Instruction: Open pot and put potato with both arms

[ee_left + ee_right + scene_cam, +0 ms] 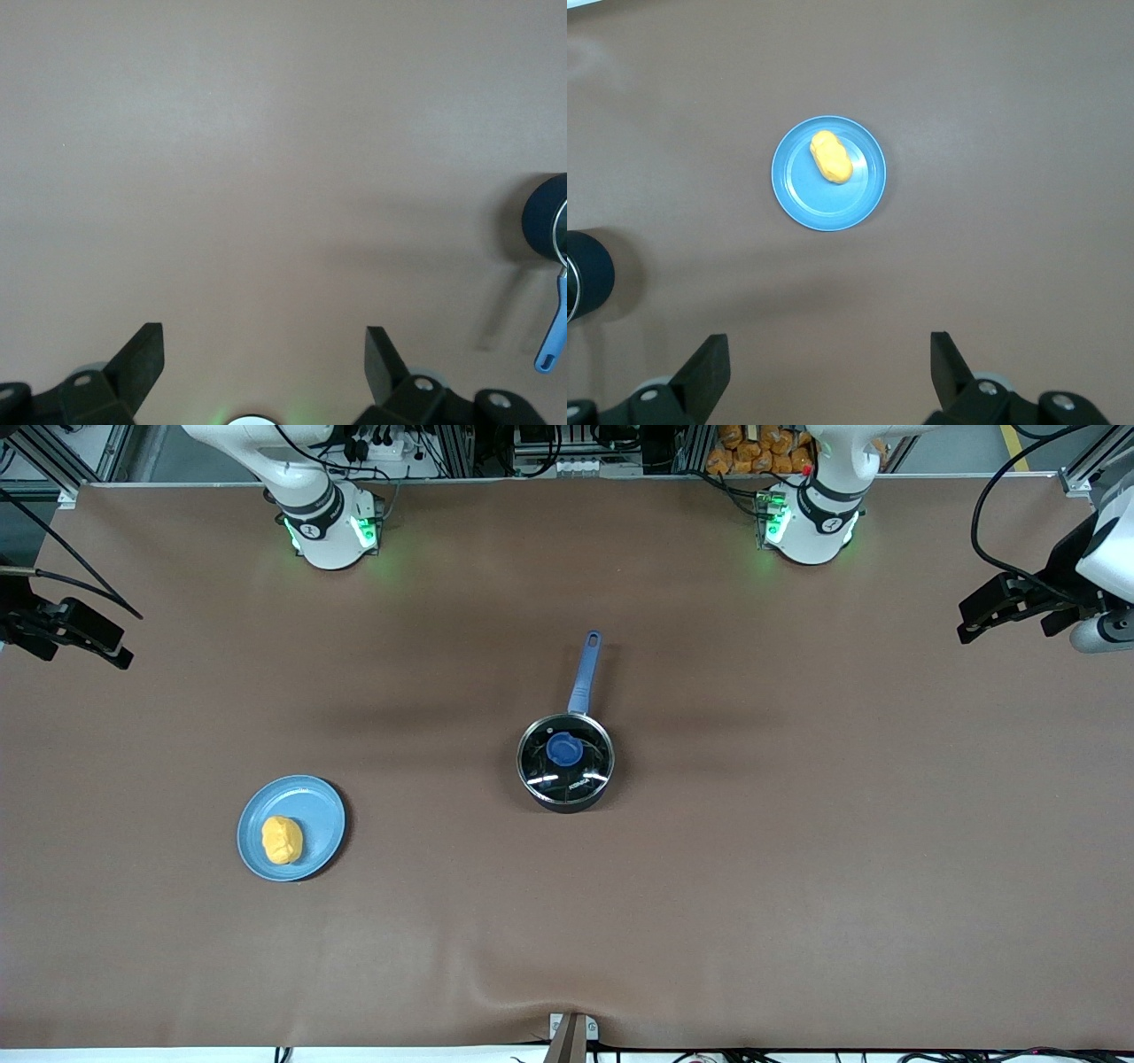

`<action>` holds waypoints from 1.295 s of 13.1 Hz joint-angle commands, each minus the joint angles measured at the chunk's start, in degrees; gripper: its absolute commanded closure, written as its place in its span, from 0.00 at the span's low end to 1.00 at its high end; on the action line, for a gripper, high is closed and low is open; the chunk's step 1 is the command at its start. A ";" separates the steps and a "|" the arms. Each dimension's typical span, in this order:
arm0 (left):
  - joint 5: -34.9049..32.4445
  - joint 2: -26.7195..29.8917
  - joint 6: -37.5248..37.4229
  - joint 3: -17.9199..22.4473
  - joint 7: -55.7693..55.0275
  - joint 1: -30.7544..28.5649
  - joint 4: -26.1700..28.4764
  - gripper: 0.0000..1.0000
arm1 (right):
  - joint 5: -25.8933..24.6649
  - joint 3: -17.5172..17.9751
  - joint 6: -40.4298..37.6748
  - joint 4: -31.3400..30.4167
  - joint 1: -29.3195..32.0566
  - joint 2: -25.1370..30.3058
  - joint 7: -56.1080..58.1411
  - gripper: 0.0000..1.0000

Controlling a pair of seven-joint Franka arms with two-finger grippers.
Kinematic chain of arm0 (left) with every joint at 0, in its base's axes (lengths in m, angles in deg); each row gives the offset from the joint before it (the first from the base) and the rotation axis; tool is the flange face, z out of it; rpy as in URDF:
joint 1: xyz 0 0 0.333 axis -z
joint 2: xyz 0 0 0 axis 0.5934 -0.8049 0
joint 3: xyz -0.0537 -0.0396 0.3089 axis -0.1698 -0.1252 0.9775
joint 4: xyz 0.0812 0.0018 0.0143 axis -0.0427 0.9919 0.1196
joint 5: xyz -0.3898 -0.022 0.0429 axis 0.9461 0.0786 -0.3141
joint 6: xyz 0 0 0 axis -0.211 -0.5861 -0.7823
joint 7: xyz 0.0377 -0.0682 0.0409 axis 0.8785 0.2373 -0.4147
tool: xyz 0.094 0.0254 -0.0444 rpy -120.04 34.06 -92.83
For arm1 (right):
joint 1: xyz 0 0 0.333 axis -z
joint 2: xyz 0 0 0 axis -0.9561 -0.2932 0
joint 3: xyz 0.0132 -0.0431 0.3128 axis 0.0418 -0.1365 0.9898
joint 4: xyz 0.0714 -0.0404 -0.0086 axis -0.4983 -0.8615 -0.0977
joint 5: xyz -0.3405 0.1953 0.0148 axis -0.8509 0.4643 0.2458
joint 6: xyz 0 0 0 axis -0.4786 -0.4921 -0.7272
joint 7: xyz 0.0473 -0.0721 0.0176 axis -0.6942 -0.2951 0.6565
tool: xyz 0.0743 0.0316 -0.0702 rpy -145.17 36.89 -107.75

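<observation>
The lidded pot (565, 763) sits mid-frame on the table (797, 868); the potato (282, 840) lies on a plate (314, 815) lower left. The left pincer (264, 359) and right pincer (830, 365) hang spread over bare table at the frame's upper edges.

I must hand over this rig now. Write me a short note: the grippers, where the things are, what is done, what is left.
Left gripper: jaws open, empty, over bare table at its own end. Right gripper: jaws open, empty, at its own end.
Pot: mid-table, lid on, handle toward the bases.
Potato: on the blue plate, toward the right arm's end, nearer the front camera than the pot.
Done: nothing.
Left: lift the lid, put the potato in.
</observation>
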 commanded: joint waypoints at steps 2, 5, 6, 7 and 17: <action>1.23 0.08 -1.10 -0.24 0.92 -0.35 -0.44 0.00 | 0.47 0.52 0.04 0.21 0.42 0.11 0.27 0.00; 2.62 -0.45 -1.10 -0.24 0.22 0.00 -0.44 0.00 | 0.03 0.61 0.04 0.39 0.33 0.11 0.27 0.00; 4.29 -0.97 -1.01 -0.33 -0.22 0.17 -0.44 0.00 | -0.14 0.61 0.04 0.39 0.42 0.11 0.27 0.00; 4.48 -1.67 -0.84 -0.33 -0.22 0.52 -0.70 0.00 | -0.14 0.52 0.13 0.39 0.51 0.02 0.35 0.00; 4.13 -16.33 9.00 -0.16 -28.31 18.97 -5.87 0.00 | -0.14 0.52 0.74 1.09 0.33 -1.12 0.27 0.00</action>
